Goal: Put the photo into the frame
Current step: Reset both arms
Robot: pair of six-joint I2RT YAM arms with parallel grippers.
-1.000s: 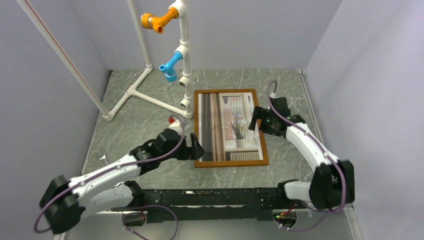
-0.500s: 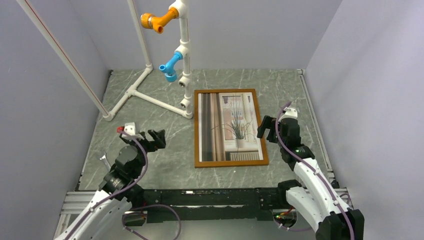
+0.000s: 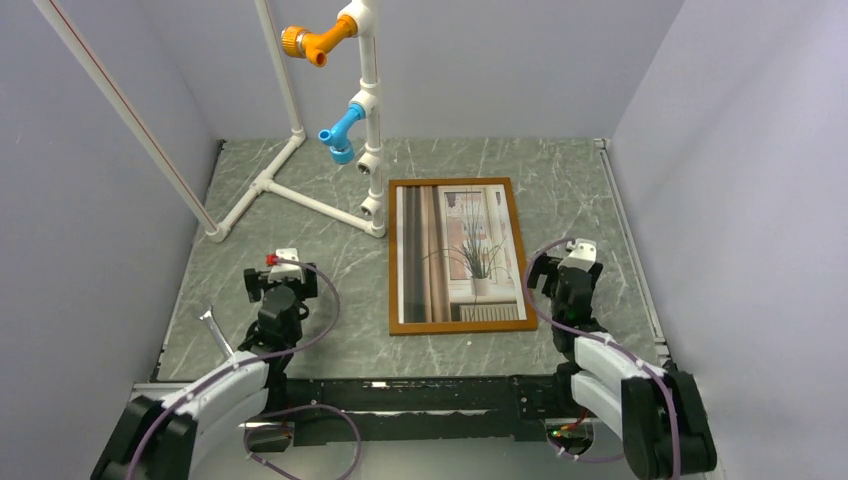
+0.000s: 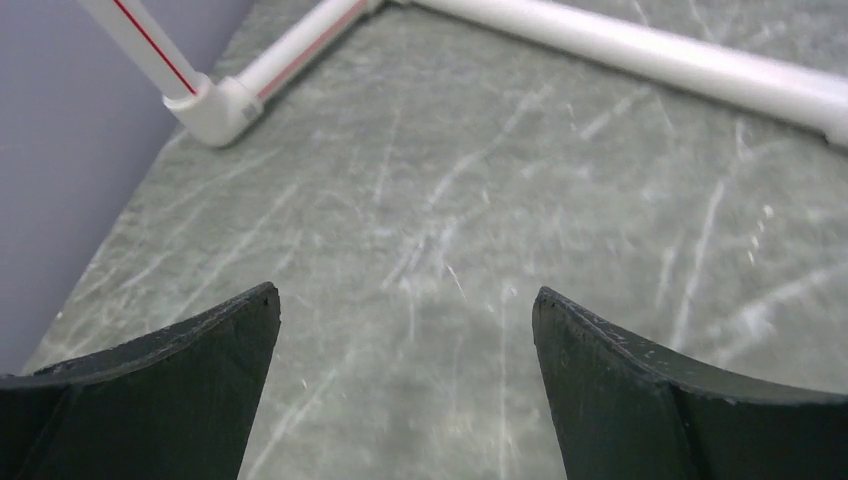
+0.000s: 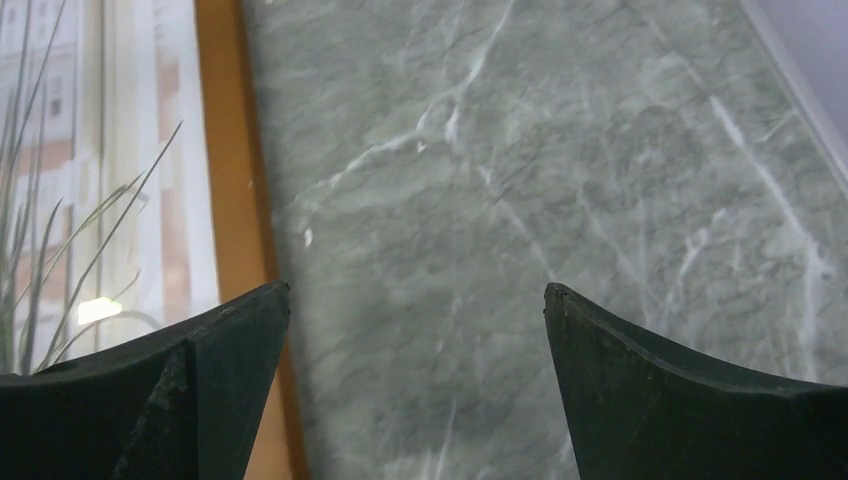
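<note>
Holding nothing on either side: left fingers [image 3: 282, 284] and right fingers [image 3: 563, 272] spread wide, empty, low over the worktop [image 3: 300, 190]. Finding the photo [image 3: 458, 255] flat and face up within the frame [image 3: 393, 262], just left of the right fingers, well right of the left fingers, touched by neither. Judging from that: print seated, edges lined up with the rails, so probably nothing more to grip, and the wide spread a plain let-go posture, clear of the picture.

Looking through the right wrist: frame's right rail just beside the finger on that view's left, plant leaves and a bright glare spot past it, bare marble between the tips; a closeness the top view only hints at. Looking through the left wrist: only scratched marble and a white pipe [image 4: 640, 60] ahead of the tips, no frame at all. Getting from the top view alone both sets of fingers and the whole frame together.
</note>
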